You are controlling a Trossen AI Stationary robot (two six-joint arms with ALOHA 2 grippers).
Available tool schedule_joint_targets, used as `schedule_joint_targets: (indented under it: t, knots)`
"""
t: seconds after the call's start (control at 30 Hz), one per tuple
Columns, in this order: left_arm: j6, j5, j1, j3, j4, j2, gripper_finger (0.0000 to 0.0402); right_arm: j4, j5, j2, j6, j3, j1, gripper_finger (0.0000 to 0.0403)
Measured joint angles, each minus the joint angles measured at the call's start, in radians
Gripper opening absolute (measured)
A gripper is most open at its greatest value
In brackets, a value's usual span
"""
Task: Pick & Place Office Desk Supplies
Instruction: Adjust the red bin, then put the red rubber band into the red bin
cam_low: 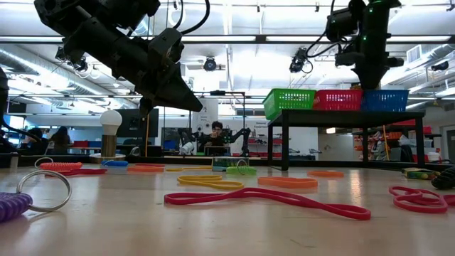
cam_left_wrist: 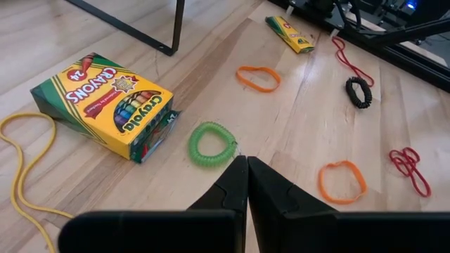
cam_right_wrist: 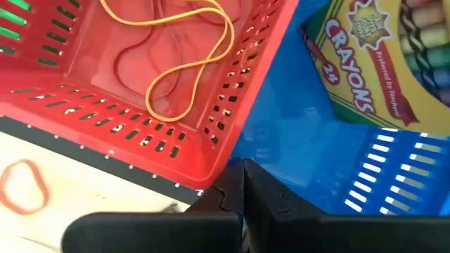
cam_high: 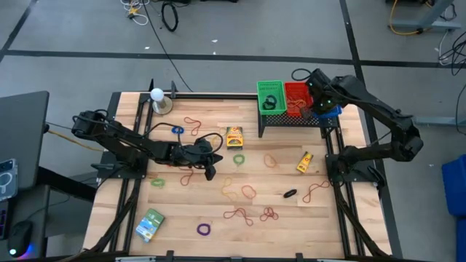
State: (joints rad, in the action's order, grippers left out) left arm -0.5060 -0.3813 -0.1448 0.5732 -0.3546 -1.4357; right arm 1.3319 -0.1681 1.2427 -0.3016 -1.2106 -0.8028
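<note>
My left gripper (cam_high: 210, 172) (cam_left_wrist: 246, 169) is shut on nothing and hangs above the table's middle (cam_low: 193, 105). It sits just short of a green coil ring (cam_left_wrist: 211, 144) and a yellow crayon box (cam_left_wrist: 105, 105) (cam_high: 234, 137), which lies flat. My right gripper (cam_high: 319, 109) (cam_right_wrist: 241, 184), also shut, hovers over the raised baskets where the red basket (cam_right_wrist: 140, 105) meets the blue basket (cam_right_wrist: 309, 161). A crayon box (cam_right_wrist: 373, 63) lies in the blue basket; a yellow band (cam_right_wrist: 190, 70) and red bands lie in the red one. Rubber bands and rings are scattered flat on the wood.
A green basket (cam_high: 271, 96) stands left of the red one on a black rack (cam_low: 341, 117). A white ball on a metal base (cam_high: 157, 98) is at the far left. A small yellow box (cam_high: 304, 161), a black ring (cam_high: 290, 193), a green-blue packet (cam_high: 150, 224) and a purple ring (cam_high: 204, 229) lie about.
</note>
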Motion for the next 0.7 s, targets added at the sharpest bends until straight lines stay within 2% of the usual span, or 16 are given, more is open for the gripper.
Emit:
schedule_joint_targets:
  t: [0.4, 0.57, 0.7]
  knots:
    - [0.0, 0.0, 0.0, 0.0, 0.0, 0.0, 0.0012, 0.019, 0.02, -0.02, 0.004, -0.012, 0.0, 0.0006]
    - [0.001, 0.0, 0.0, 0.0, 0.0, 0.0, 0.0012, 0.094, -0.03, -0.034, 0.027, -0.108, 0.0, 0.0016]
    - [0.002, 0.0, 0.0, 0.0, 0.0, 0.0, 0.0012, 0.134, -0.11, -0.033, 0.038, -0.216, 0.0, 0.0048]
